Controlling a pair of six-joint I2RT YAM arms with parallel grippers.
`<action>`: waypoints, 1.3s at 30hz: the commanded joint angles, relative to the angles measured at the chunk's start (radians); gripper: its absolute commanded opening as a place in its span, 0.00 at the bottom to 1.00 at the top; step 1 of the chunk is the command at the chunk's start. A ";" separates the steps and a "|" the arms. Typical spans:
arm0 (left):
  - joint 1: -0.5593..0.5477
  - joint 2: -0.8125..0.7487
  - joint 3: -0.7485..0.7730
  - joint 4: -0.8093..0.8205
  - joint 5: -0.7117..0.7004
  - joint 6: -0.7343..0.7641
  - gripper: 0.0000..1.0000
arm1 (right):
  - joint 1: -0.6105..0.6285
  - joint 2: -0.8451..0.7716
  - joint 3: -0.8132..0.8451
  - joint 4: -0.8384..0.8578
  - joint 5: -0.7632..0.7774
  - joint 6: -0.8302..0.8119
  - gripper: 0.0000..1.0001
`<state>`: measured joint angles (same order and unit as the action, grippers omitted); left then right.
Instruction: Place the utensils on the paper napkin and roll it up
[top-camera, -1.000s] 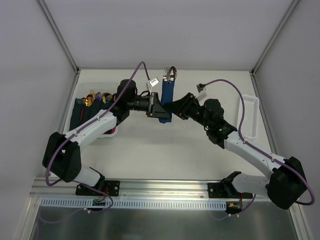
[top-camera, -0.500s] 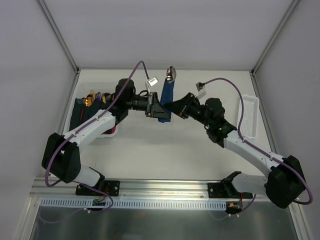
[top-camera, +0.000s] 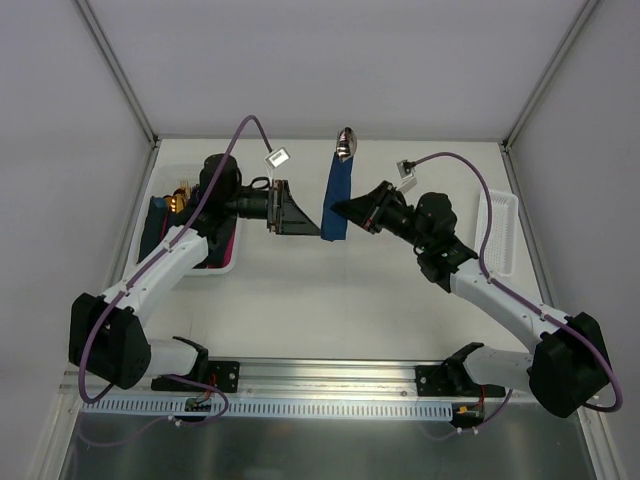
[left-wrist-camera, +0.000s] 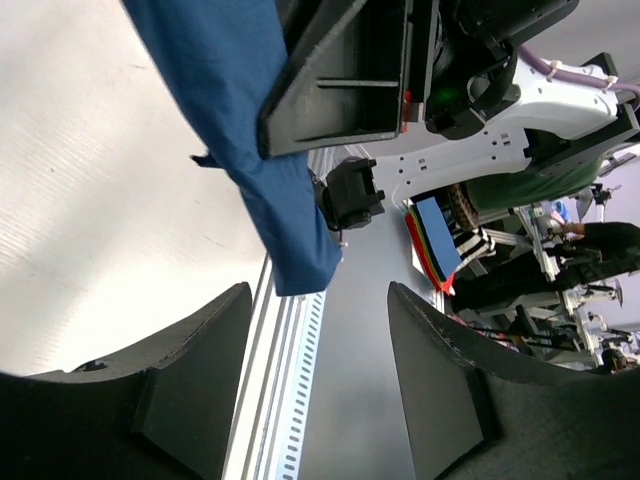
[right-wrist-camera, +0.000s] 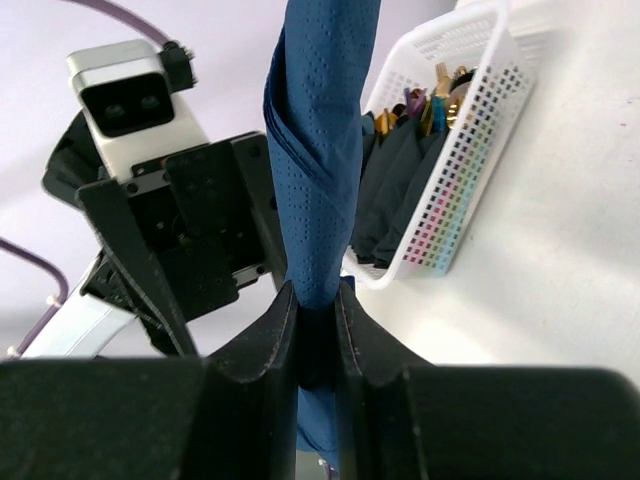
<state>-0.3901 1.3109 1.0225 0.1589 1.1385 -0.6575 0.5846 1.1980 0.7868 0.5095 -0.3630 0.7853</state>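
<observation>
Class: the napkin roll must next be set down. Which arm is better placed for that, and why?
Probably the right. The right gripper is shut on the napkin roll, so it can carry it. The left gripper stands open, apart from the roll, holding nothing.

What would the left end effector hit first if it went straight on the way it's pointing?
The rolled navy napkin, which is right ahead of the open left end effector and pinched by the right end effector. That end effector sits just behind the roll, though the exact gap is unclear.
</observation>
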 joint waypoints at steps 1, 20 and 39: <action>0.026 -0.024 0.042 0.008 0.053 0.024 0.57 | 0.001 -0.029 0.034 0.171 -0.063 0.012 0.00; 0.030 0.017 -0.005 0.436 0.046 -0.393 0.62 | 0.112 0.002 0.111 0.155 -0.122 -0.073 0.00; 0.031 0.039 -0.038 0.303 -0.065 -0.343 0.73 | 0.135 0.005 0.123 0.172 -0.122 -0.077 0.00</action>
<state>-0.3538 1.3533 0.9916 0.4709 1.1061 -1.0328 0.7197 1.2236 0.8494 0.5705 -0.4736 0.7204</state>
